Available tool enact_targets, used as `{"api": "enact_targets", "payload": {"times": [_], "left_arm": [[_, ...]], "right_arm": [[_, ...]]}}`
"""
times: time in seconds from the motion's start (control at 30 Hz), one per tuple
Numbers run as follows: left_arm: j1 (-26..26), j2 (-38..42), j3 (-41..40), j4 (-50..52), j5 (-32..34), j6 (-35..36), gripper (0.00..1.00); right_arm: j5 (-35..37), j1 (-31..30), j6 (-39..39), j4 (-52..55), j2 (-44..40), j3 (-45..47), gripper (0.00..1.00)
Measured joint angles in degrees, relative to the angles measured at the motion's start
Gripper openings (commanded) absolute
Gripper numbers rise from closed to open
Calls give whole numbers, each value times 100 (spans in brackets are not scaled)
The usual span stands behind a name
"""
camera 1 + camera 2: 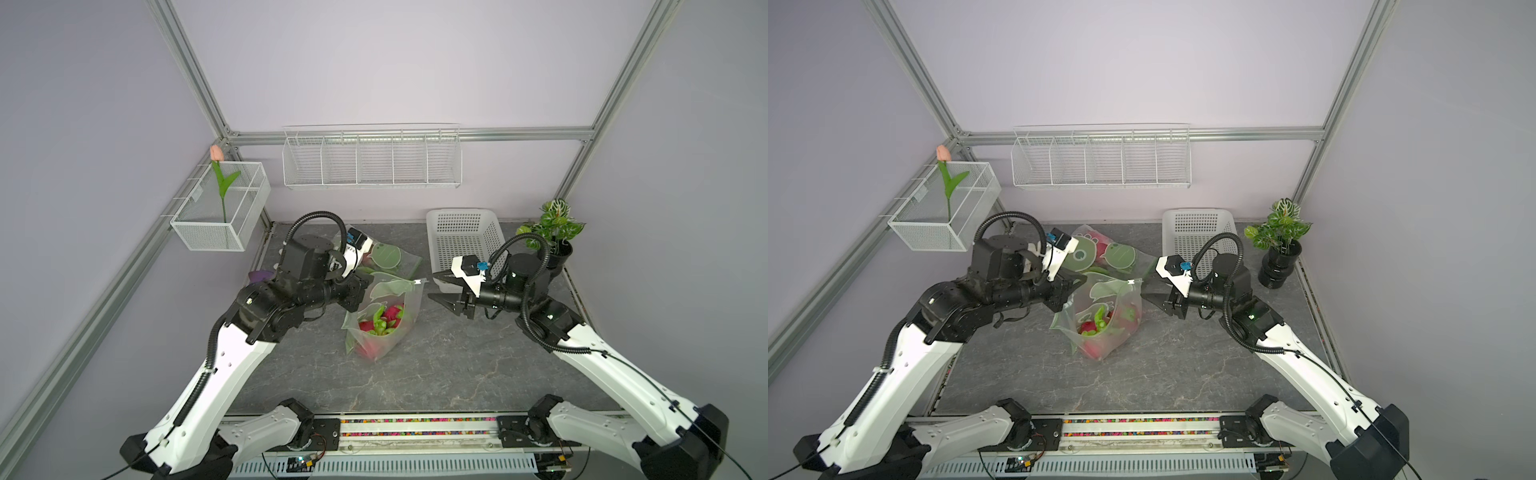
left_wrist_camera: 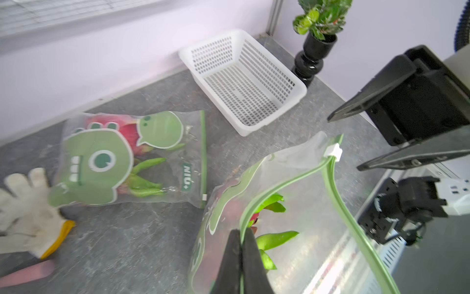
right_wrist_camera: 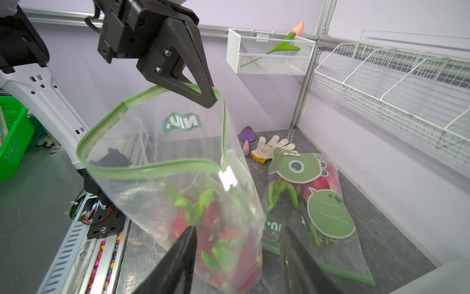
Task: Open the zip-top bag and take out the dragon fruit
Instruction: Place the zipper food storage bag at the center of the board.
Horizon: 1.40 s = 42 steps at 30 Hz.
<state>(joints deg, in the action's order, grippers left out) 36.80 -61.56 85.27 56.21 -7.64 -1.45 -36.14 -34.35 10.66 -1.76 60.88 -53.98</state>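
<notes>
The left gripper (image 2: pixel 239 233), pressed together, pinches the green zip rim of one upright, gaping bag (image 1: pixel 392 303). Dragon fruit (image 1: pixel 392 312) sits at its bottom, number unclear. Beyond that gripper a second bag (image 2: pixel 132 157) lies flat with more fruit inside. The right gripper (image 1: pixel 433 286), spread, is just beside the open bag's slider (image 1: pixel 419 281). Behind it stands one white basket (image 1: pixel 461 212). Bare table (image 1: pixel 436 374) lies toward the arm bases.

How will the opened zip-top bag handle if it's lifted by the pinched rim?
Likely floppy: the open bag is thin film, its rim sagging from the left end effector. Probably bottom-heavy, with dragon fruit pooled low; it may swing.
</notes>
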Motion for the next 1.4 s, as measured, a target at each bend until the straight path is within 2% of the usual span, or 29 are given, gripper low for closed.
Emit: {"api": "enact_targets", "payload": {"times": [0.37, 0.53, 0.7, 0.87, 1.0, 1.1, 1.23, 1.4], "left_arm": [[0, 579, 11, 236, 1895, -695, 0], [0, 562, 11, 326, 2728, -1023, 0], [-4, 396, 0, 415, 3213, -1388, 0], [-4, 302, -494, 0, 3176, -1626, 0], [-4, 264, -1036, -459, 2809, -1853, 0], [-4, 210, -1095, -765, 2579, -2100, 0], [-4, 210, -1311, -1259, 2223, -2363, 0], [-4, 219, -1873, -1941, 1709, -2658, 0]], "right_arm": [[-140, 0, -846, -151, 9, -133, 59], [-133, 0, -1209, 44, 232, -474, 59], [-116, 0, -1572, 424, 457, -826, 59], [-109, 0, -1956, 811, 562, -1062, 59], [13, -7, -2354, 1172, 621, -1233, 56], [149, -44, -2653, 1475, 710, -1429, 55], [457, -343, -2848, 1930, 820, -1665, 56], [769, -745, -2973, 2358, 894, -1805, 51]]}}
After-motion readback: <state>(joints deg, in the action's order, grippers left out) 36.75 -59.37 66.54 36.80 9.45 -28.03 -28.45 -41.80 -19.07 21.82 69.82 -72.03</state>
